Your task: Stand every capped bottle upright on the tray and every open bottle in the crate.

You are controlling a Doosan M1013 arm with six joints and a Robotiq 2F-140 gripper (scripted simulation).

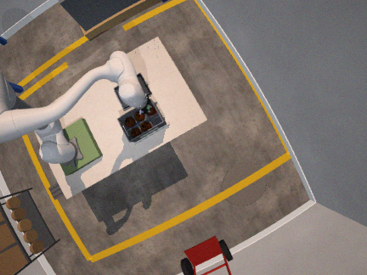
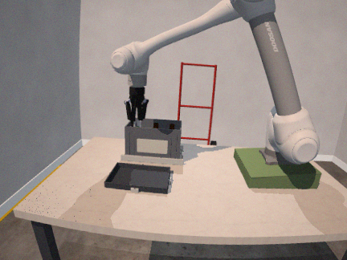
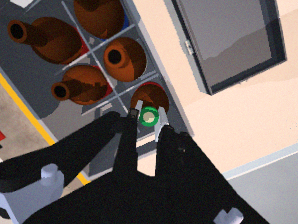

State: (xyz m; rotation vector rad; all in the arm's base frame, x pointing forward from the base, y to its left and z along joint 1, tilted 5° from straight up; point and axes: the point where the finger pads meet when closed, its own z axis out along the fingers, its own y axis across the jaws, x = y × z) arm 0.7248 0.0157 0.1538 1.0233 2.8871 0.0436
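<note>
The tool reaches down into the crate and grips the green cap of a brown bottle. Its two fingers press on the cap from both sides. This capped bottle stands upright in the crate compartment at the corner closest to the tray.

Four more brown bottles are in the other compartments. They have open necks, and I can see the dark holes of three of them in the wrist view. All four of them stand upright in their cells.

The crate stands near the far edge of the counter, toward its left side as I look from the front. The dark tray lies flat just in front of the crate, closer to the front edge. There is nothing in it.

The arm's green base is at the right side of the counter, well apart from the crate. Behind the counter a red cart stands by the wall.
</note>
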